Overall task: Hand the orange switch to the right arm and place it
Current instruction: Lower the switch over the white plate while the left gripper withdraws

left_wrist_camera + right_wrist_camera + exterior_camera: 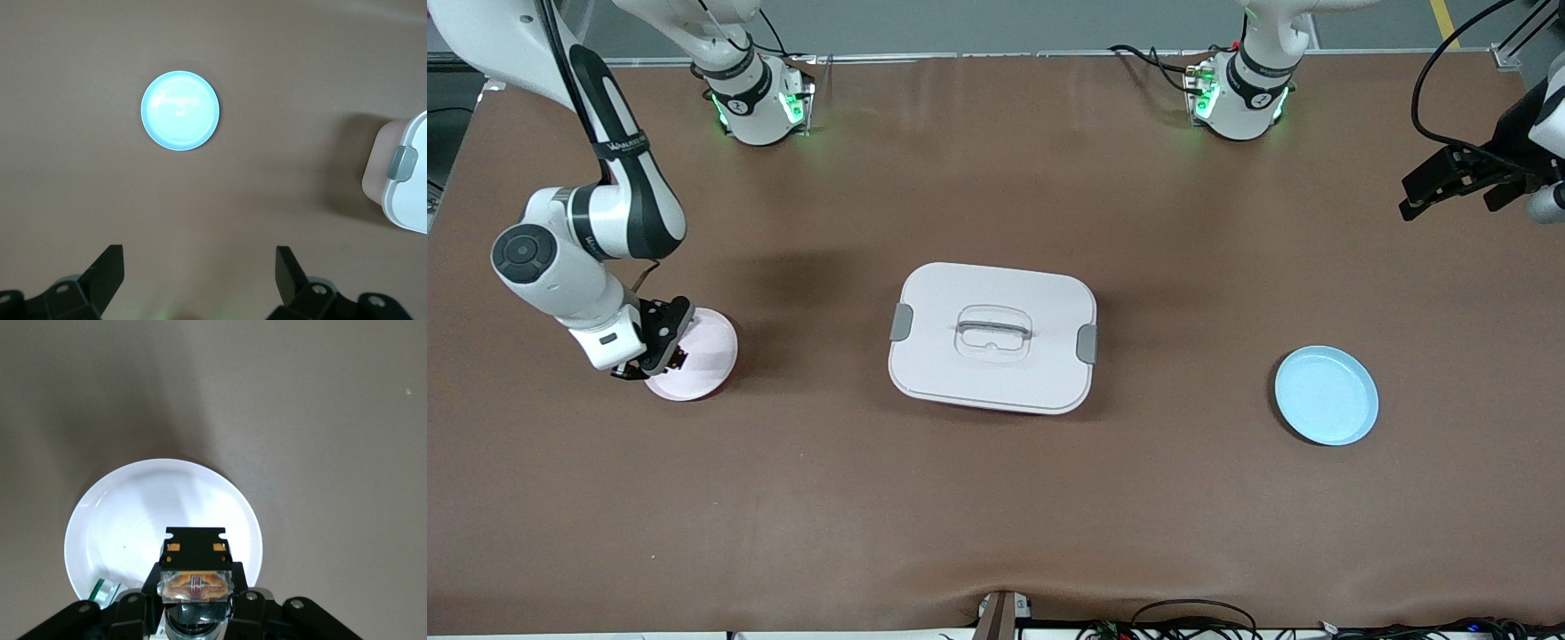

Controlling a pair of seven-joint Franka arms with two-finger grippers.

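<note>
The orange switch (195,577) sits pinched in the right gripper (660,354), low over the pink plate (710,356) at the right arm's end of the table. The hand-over looks done; only setting it down is left. The left gripper (1449,185) waits spread wide and empty, high above the table near the blue plate (1327,396).

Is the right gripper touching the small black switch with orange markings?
Touching. In the right wrist view the right gripper is shut on the black orange-marked switch, over the pink plate.

A white lidded box (992,338) sits mid-bench. A blue plate (1326,396) lies toward the left arm's end, a pink plate (703,356) toward the right arm's end.
</note>
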